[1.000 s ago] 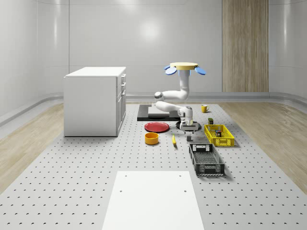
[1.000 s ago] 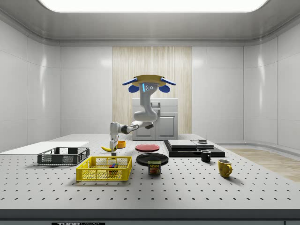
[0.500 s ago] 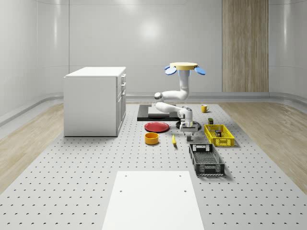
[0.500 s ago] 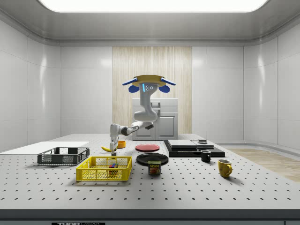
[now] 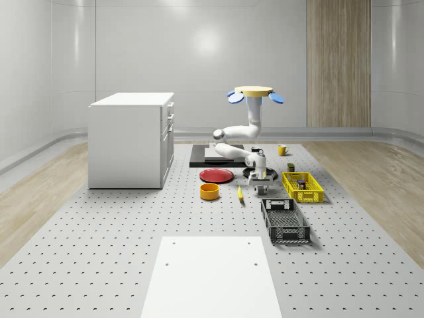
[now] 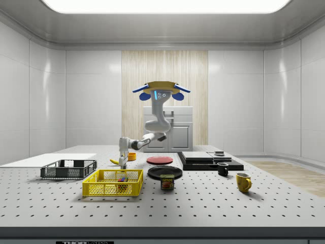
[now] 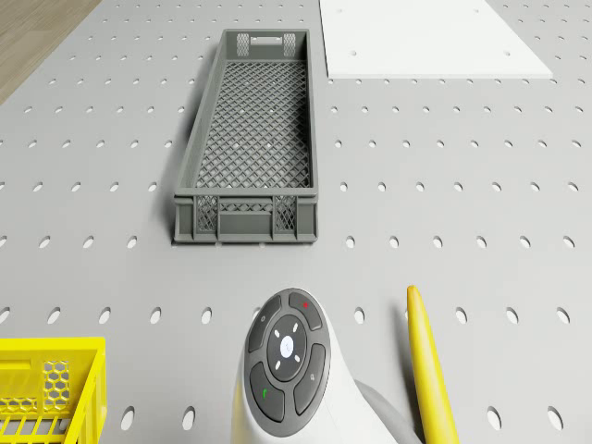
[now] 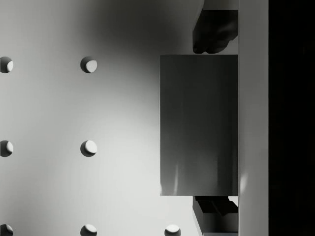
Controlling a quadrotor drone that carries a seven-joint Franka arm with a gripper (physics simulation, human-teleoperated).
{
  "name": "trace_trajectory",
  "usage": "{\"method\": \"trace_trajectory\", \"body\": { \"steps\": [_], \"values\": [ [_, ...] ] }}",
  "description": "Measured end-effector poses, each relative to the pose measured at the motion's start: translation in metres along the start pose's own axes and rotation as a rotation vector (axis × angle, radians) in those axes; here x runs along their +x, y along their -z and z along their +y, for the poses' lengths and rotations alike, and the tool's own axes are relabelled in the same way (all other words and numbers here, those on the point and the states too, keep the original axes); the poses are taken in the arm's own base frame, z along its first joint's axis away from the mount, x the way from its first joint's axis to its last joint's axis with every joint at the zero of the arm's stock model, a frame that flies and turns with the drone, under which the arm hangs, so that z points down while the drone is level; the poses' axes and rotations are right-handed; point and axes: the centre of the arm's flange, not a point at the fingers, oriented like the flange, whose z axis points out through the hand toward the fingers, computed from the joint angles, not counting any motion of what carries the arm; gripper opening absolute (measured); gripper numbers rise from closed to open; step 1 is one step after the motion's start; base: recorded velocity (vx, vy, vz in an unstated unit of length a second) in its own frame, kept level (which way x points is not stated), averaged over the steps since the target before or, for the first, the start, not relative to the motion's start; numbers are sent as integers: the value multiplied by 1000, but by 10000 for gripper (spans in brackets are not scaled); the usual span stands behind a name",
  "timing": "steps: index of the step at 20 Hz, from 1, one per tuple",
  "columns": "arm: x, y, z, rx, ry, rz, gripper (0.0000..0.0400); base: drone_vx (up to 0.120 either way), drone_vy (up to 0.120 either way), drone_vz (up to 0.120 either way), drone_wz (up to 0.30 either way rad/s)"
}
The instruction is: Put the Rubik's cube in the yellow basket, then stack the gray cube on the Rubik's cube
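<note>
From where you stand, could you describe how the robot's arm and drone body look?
The arm is glossy white with rounded segments and dark joint seams. The drone has a flat tan disc body with blue rotors. A dark round button panel marks the wrist.

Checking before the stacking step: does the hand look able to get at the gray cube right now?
Probably yes: the hand is low beside the yellow basket, and the gray cube sits between its fingers with nothing between.
</note>
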Motion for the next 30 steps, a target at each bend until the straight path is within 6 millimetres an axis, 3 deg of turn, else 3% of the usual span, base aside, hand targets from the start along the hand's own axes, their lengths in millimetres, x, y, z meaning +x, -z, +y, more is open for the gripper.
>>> {"method": "trace_trajectory", "body": {
  "steps": [3,8,13,18,30],
  "values": [
    [0,-2,0,0,0,0,315,0,0,0,0],
    [0,-4,0,0,0,0,269,0,0,0,0],
    [0,-3,0,0,0,0,256,0,0,0,0],
    [0,12,0,0,0,0,252,0,0,0,0],
    [0,35,0,0,0,0,250,0,0,120,0]
  ]
}}
